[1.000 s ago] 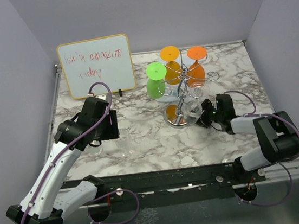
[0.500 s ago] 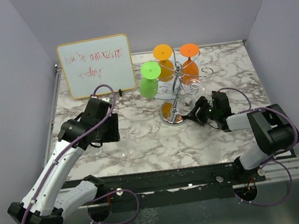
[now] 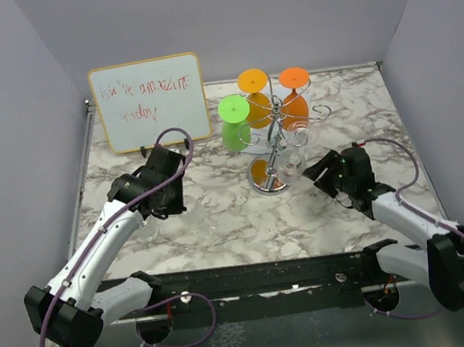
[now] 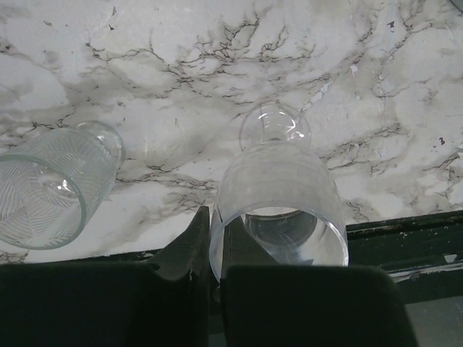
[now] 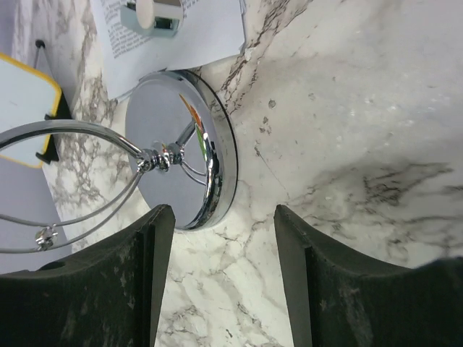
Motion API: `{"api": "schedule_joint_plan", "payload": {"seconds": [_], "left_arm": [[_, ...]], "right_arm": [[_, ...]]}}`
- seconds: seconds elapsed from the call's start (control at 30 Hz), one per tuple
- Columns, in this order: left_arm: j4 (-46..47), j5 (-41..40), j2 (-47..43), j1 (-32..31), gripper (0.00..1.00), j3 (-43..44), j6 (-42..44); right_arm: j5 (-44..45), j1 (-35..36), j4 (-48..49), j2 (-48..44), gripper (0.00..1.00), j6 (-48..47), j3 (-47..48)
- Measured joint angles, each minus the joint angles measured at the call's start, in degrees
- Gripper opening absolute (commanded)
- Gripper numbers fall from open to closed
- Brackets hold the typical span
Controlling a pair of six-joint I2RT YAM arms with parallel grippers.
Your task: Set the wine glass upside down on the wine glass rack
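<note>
A clear wine glass [image 4: 278, 195] stands upright on the marble, rim toward the left wrist camera. My left gripper [image 4: 215, 238] is shut on its rim wall, one finger outside and one inside the bowl. From above, the left gripper [image 3: 167, 200] sits left of centre. The wine glass rack [image 3: 275, 147] stands at centre back on its mirrored disc base [image 5: 181, 144]. Green [image 3: 233, 127] and orange [image 3: 254, 95] glasses hang upside down on it. My right gripper [image 3: 327, 172] is open just right of the base; in its wrist view the right gripper [image 5: 223, 217] holds nothing.
A ribbed clear tumbler [image 4: 51, 188] stands upright beside the wine glass. A whiteboard [image 3: 151, 103] leans at the back left. A printed paper [image 5: 195, 36] lies behind the rack. Grey walls close in three sides; the black table edge [image 4: 405, 231] runs near the left gripper.
The left gripper has closed onto the wine glass rim. The rack slid slightly left earlier, and the right gripper has drawn back to the right of its base, opening a little wider.
</note>
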Motion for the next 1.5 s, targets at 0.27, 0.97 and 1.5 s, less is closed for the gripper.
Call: {"api": "schedule_joint_plan", "payload": {"seconds": [0.27, 0.97, 1.5], "left_arm": [[0.68, 2.12, -1.22, -0.07, 0.00, 2.47, 0.87], [26.47, 47.71, -6.40, -0.22, 0.00, 15.45, -0.81], [68.61, 44.04, 4.17, -2.14, 0.00, 21.22, -25.07]], "right_arm": [[10.08, 0.00, -18.21, -19.21, 0.64, 0.02, 0.59], [13.16, 0.00, -33.92, -41.24, 0.70, -2.60, 19.19], [8.83, 0.00, -16.41, -50.88, 0.69, -6.93, 16.55]]}}
